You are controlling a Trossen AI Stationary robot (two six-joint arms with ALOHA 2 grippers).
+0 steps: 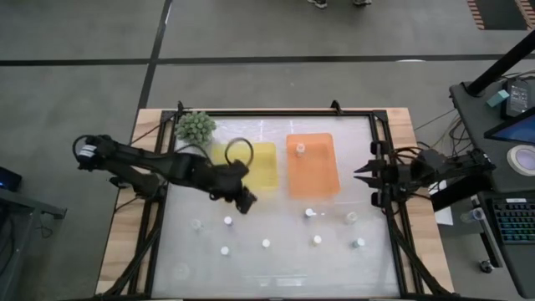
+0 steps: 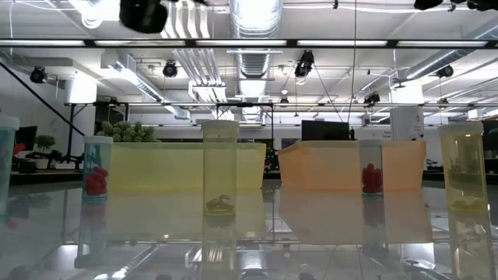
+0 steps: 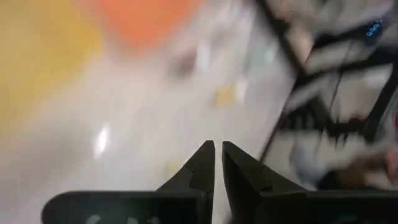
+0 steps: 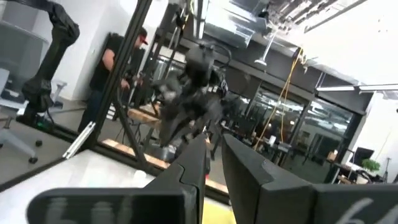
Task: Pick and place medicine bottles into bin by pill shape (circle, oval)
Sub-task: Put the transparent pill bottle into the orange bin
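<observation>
Several small clear medicine bottles with white caps stand scattered on the front half of the table, among them one near the left and one toward the right. Another bottle stands inside the orange bin. In the low view a bottle holds a yellowish pill and another bottle holds red ones. My left gripper hangs shut and empty by the middle of the front edge of the yellow bin. My right gripper waits shut at the table's right edge.
A green spiky plant sits at the back left corner beside the yellow bin. A black frame borders the table. In the right wrist view a person stands in the room beyond. A desk with a keyboard is on the right.
</observation>
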